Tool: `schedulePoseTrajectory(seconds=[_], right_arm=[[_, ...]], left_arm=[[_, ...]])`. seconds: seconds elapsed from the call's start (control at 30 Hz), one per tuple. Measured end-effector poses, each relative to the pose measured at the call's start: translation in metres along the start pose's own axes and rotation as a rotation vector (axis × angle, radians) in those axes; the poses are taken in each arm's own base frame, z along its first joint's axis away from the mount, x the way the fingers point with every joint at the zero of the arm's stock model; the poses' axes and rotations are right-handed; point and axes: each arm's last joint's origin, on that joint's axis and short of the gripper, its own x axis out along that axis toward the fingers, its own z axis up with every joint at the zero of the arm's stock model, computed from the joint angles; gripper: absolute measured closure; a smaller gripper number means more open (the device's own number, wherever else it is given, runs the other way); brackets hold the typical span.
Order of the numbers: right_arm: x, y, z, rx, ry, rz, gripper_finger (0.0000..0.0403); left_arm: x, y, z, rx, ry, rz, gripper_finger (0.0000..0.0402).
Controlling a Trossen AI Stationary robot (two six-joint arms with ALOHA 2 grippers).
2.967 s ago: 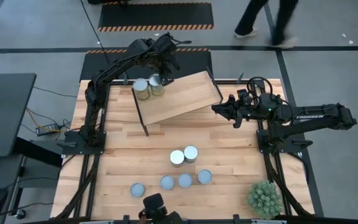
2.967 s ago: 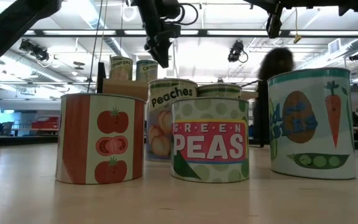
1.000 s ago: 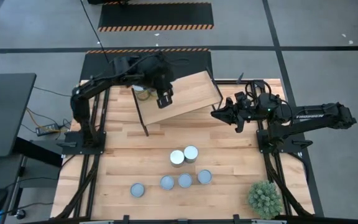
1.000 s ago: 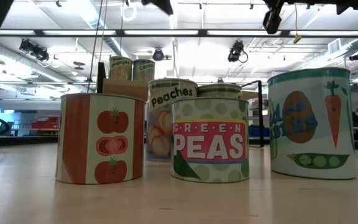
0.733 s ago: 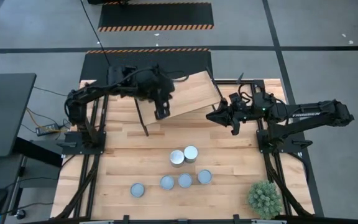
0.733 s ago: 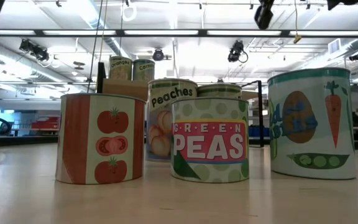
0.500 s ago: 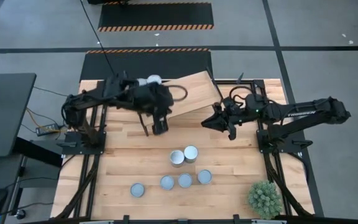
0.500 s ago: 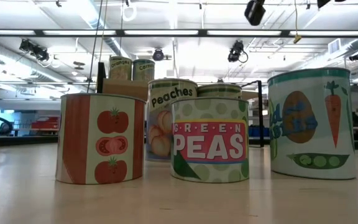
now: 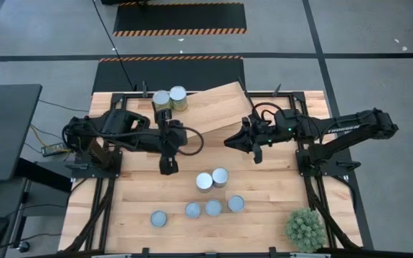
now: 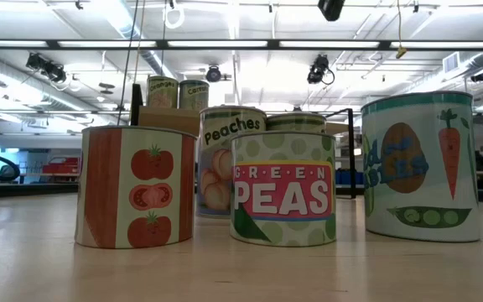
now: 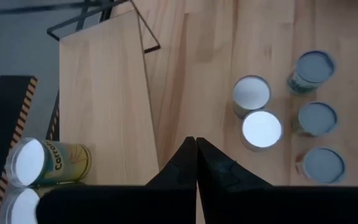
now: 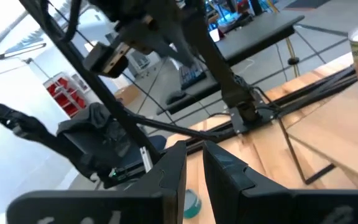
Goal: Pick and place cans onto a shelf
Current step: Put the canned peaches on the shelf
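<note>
Shelf (image 9: 214,107) long axis runs left-right, skewed, two cans (image 9: 169,99) upright at its left end. Left gripper (image 9: 166,167) closed, empty. Right gripper (image 9: 256,155) narrow, holding nothing.

The wooden worktop (image 9: 135,193) carries the tilted shelf (image 9: 217,107) at its far middle, with two cans (image 9: 169,99) at the shelf's far-left corner. Six cans (image 9: 211,179) stand on the worktop's near middle, and a spiky green plant ball (image 9: 305,228) at the near right.
</note>
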Motion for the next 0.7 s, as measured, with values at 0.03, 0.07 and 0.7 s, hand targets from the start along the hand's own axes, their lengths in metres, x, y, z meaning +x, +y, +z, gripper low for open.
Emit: schedulePoseTrajectory(seconds=[0.03,0.07,0.7], right_arm=[[0.002,-0.001,-0.001,0.001,0.003,-0.01,0.0341],[0.005,-0.001,0.0,0.009,0.001,-0.021,0.0341],[0.048,0.021,0.01,0.074,-0.03,-0.053,0.0341]], left_arm=[[-0.003,0.0,-0.001,0.012,-0.006,-0.002,0.0397],[-0.005,-0.001,-0.002,0.02,-0.01,-0.008,0.0397],[-0.046,-0.009,-0.018,0.143,-0.104,-0.085,0.0397]])
